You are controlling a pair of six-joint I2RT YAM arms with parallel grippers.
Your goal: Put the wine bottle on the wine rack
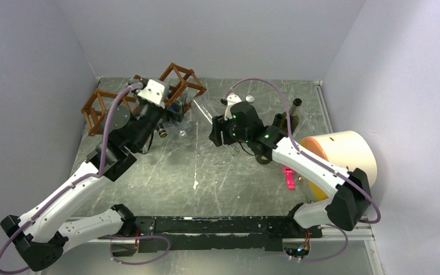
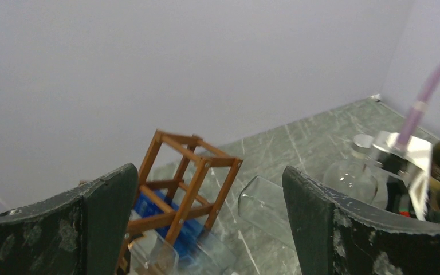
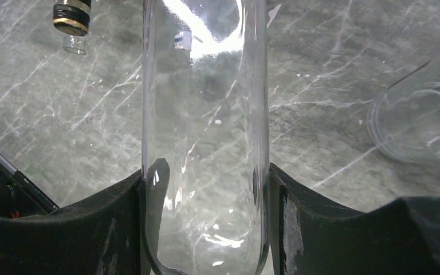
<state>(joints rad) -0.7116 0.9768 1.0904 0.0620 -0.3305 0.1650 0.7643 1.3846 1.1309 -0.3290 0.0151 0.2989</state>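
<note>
From above, the right gripper (image 1: pixel 217 130) holds a clear wine bottle (image 1: pixel 201 114) lying on its side, though the glass is hard to see here. The two wine racks sit to the left of it, by the far wall. The left arm (image 1: pixel 80 183) is the nearer one to the racks. Dark bottles stand off to the right. In the left wrist view, the left gripper (image 2: pixel 209 195) gapes wide with nothing in it and faces a rack. In the right wrist view, both fingers (image 3: pixel 91 229) press the clear bottle's sides, and its long way runs straight ahead. A capped bottle neck (image 3: pixel 71 14) peeks in at the top left. That makes more than three bottles, I think.
</note>
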